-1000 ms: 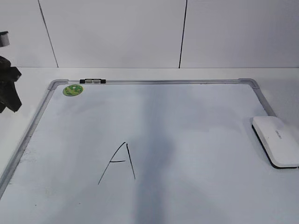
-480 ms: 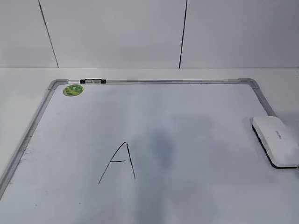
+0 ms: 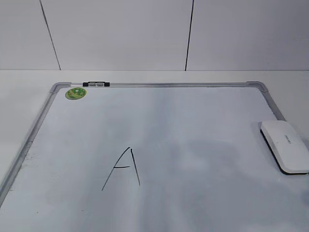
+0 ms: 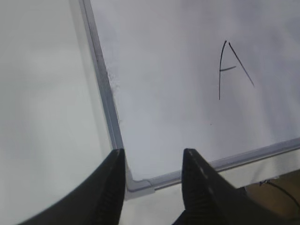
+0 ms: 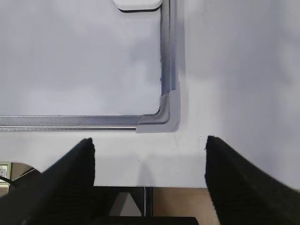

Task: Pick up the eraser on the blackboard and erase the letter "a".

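Change noted: one second earlier a dark arm stood at the left edge of the exterior view; half a second earlier it was gone, and it remained absent at this moment. The shadow band down the middle of the board (image 3: 159, 84) had faded and shifted toward the lower right.
Meaning for task: judged that both arms were back near the board's near edge, with the pickup not yet begun.
Eraser (image 3: 286, 145): lay untouched on the board's right edge, partly over the frame, white top up, black underside showing along its left side. In the right wrist view only its near end (image 5: 137, 4) showed, at the top of the frame.
Letter (image 3: 121, 168): intact, unsmudged, left of centre toward the near edge. It read as an angular capital "A"; no small cursive form was visible anywhere on the board.
Left gripper (image 4: 153, 183): jaws spread, empty, hovering over the board's near left corner; letter well apart from it.
Right gripper (image 5: 149, 173): jaws spread wide, empty, above the table just outside the near right corner; eraser ahead of it along the right frame.
Next move, judged: the right arm sat better placed to reach forward along the frame to the eraser.
Risk, judged: the eraser overhanging the frame could tilt when gripped.
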Controlling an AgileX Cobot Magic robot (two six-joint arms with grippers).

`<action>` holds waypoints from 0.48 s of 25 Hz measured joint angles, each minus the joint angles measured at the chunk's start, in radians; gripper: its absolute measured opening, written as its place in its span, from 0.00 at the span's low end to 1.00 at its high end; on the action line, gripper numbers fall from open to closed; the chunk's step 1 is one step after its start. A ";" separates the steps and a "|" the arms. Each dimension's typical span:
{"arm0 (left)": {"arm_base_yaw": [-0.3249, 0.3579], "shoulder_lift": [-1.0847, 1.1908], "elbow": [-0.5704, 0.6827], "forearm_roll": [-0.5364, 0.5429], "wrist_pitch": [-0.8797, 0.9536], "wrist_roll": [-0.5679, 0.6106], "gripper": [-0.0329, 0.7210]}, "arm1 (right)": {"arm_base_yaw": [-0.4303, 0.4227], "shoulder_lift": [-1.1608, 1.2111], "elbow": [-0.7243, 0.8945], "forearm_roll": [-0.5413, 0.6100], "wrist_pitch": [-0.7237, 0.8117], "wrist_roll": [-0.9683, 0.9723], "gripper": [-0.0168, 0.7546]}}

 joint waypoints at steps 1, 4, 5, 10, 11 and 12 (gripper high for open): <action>0.000 -0.042 0.043 0.000 0.000 0.000 0.45 | 0.000 -0.010 0.002 -0.002 -0.003 0.000 0.77; 0.000 -0.194 0.156 0.000 -0.009 0.000 0.45 | 0.000 -0.028 0.004 -0.005 -0.003 0.002 0.77; 0.000 -0.238 0.185 0.000 -0.013 0.000 0.45 | 0.000 -0.028 0.004 -0.006 0.000 0.002 0.77; 0.000 -0.446 0.324 0.000 -0.037 -0.002 0.45 | 0.000 -0.028 0.004 -0.007 0.021 0.004 0.77; 0.000 -0.481 0.347 0.000 -0.037 -0.002 0.45 | 0.000 -0.028 0.004 -0.007 0.021 0.004 0.77; 0.000 -0.506 0.366 0.004 -0.037 -0.002 0.45 | 0.000 -0.028 0.004 -0.007 0.023 0.004 0.77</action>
